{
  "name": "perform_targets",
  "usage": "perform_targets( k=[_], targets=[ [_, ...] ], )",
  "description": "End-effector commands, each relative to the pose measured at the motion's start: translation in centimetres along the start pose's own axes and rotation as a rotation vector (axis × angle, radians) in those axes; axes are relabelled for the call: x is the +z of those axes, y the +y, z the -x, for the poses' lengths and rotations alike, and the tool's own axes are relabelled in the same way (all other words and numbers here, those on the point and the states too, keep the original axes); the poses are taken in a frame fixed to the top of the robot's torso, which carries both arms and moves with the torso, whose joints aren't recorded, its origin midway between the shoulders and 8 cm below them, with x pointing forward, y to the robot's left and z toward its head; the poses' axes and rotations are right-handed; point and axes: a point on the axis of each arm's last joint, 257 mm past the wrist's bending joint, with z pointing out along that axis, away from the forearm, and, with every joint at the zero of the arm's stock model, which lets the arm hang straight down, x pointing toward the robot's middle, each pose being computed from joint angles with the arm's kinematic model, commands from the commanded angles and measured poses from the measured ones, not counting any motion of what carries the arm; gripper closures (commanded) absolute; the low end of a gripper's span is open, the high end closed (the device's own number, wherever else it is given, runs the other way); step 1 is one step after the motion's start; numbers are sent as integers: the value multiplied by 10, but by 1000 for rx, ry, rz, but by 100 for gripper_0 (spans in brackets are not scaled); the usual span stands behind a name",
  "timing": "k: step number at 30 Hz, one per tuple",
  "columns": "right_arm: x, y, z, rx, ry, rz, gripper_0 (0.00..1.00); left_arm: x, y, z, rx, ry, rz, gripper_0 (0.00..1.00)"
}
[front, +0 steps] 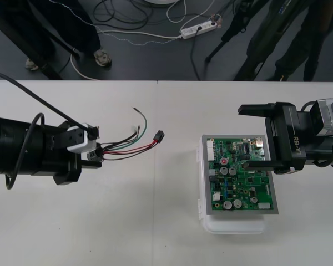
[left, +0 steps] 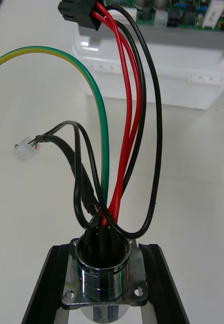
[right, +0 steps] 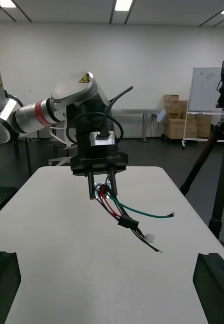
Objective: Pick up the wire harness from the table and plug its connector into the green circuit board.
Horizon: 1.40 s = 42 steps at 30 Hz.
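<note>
Front view: the left gripper [front: 97,152] fingers clamp the harness [front: 127,145] by its socket [left: 103,268], well apart from the board [front: 238,183], so the dangling plug [front: 159,136] may sway and miss its header or snag the right gripper [front: 242,137] (fingers spread, over the board).

even overhead light, soft shadows on the table [front: 127,221].

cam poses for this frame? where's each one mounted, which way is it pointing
Front: overhead, steeply down on the table; arms enter from both sides, left gripper holding the harness, right gripper open by the board.
Right wrist: on the right arm, level across the table at the left gripper; own fingers wide apart.
Left wrist: on the left arm, along the harness toward plug and board; own fingers clamp the socket.
Shared: harness in all three.
</note>
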Motion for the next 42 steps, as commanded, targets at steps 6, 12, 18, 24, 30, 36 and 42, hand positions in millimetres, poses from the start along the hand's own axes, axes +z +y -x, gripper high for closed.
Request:
perform_targets(
  k=[6,12,18,24,30,36,42],
  targets=[
    [-4,-8,17,-11,-18,0,0,-27,29,54,33,-130,47,100],
    [-4,-8,17,-4,-19,0,0,-31,37,70,-28,-239,-10,100],
    [-4,-8,18,-6,-21,0,0,-35,43,88,-43,-316,-44,100],
    [-5,-8,18,-9,-21,-1,0,-36,41,106,-60,-396,-109,100],
    [-5,-8,19,-13,-24,-1,0,-34,40,117,-58,-424,-145,100],
    [-4,-8,18,-13,-24,0,0,-36,33,133,-39,-461,-185,100],
    [-4,-8,19,-11,-24,0,0,-32,11,149,-38,-504,-271,100]
  ],
)
